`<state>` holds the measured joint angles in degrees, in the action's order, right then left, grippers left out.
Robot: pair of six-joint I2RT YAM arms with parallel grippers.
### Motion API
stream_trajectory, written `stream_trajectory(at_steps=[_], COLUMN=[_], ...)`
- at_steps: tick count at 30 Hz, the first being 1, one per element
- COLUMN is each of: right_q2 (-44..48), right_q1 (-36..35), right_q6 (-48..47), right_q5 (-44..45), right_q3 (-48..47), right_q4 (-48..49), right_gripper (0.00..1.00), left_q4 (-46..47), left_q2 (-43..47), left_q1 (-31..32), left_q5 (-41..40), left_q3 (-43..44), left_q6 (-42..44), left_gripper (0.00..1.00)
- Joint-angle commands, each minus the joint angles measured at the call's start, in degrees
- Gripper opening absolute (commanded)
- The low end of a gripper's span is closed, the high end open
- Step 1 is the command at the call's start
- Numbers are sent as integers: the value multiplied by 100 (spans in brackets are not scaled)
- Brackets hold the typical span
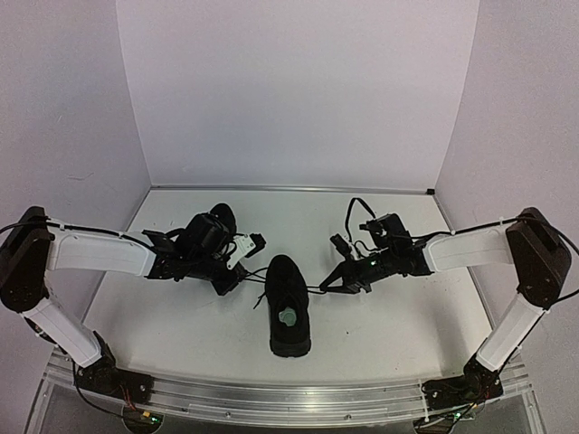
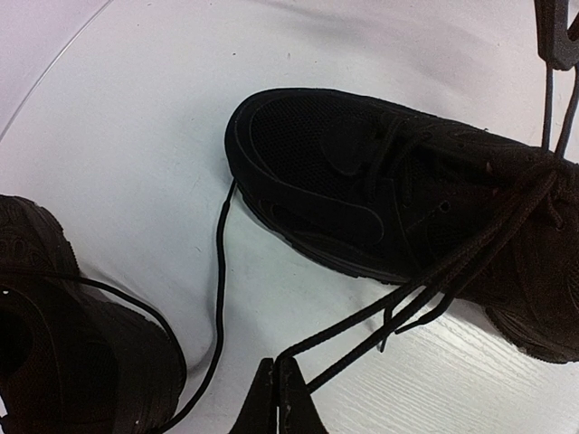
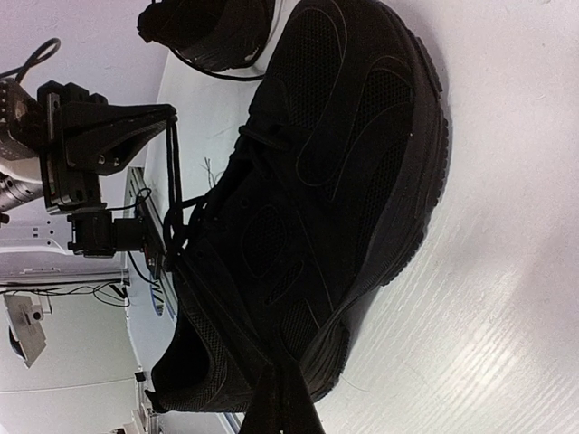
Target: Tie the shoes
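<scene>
One black shoe (image 1: 289, 307) lies mid-table, toe away from the arms, with a pale patch inside its opening. It fills the left wrist view (image 2: 389, 194) and the right wrist view (image 3: 317, 199). The other shoe (image 1: 217, 220) sits behind my left arm, also seen at lower left (image 2: 72, 362) and at the top (image 3: 208, 32). My left gripper (image 1: 242, 282) (image 2: 276, 366) is shut on a loop of thin black lace (image 2: 398, 303), stretched out left of the shoe. My right gripper (image 1: 324, 287) (image 3: 280, 380) is shut on a lace strand pulled taut to the right.
A loose lace (image 2: 220, 271) from the back shoe trails over the white table (image 1: 389, 325) between the two shoes. White walls enclose the back and both sides. An aluminium rail (image 1: 289, 398) runs along the near edge by the arm bases.
</scene>
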<state>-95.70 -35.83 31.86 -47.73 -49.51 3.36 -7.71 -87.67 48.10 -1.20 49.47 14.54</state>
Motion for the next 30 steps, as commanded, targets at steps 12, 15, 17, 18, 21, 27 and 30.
stream_trajectory(at_steps=[12,15,17,18,21,27,30], right_q2=[225,99,14,-27,-111,-23,57], right_q1=[113,87,37,11,-55,-55,-57], right_q6=[-217,-267,-300,-327,-400,-592,-668], right_q5=[162,-24,-88,-101,-114,-15,51], right_q3=[123,6,-119,-191,-389,-536,-543], right_q4=[-238,-256,-290,-317,-462,-802,-949], right_gripper=[0,0,0,0,4,23,24], left_q4=[-265,-26,123,149,264,416,465], left_q2=[-53,128,255,292,403,629,756], left_q1=[-182,-12,122,157,259,337,370], left_q5=[60,640,838,927,1096,1479,1555], left_q3=[159,32,-24,-13,-7,-5,-38], left_q6=[-56,160,232,247,291,346,346], left_gripper=[0,0,0,0,0,0,0])
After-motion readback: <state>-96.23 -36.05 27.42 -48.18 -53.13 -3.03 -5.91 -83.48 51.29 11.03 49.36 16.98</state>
